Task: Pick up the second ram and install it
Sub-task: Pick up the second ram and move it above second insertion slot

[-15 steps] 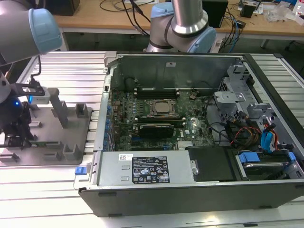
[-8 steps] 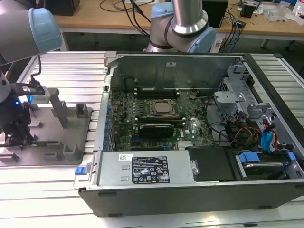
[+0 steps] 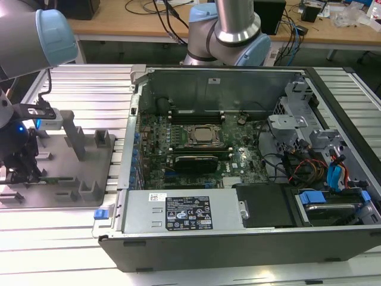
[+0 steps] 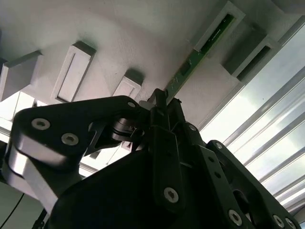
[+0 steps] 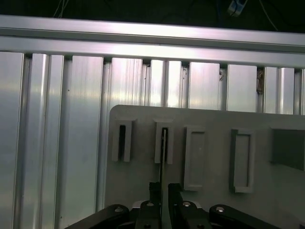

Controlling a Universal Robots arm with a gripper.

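One pincer (image 5: 162,187) tight on the second ram (image 4: 193,59) — edge-on in fixture plate (image 5: 214,119) slot.

Robotics lab or hardware workshop, by my read. My arm (image 3: 235,30) stands at left edge of exterior view, at ribbed aluminium table (image 3: 83,89). Open PC case (image 3: 208,256) fills centre and right, motherboard (image 3: 156,136) bare. Grey fixture plate (image 3: 98,173) with upright posts lower left. Wooden bench (image 3: 119,27) along upper edge, cables (image 3: 169,21) trailing over it.
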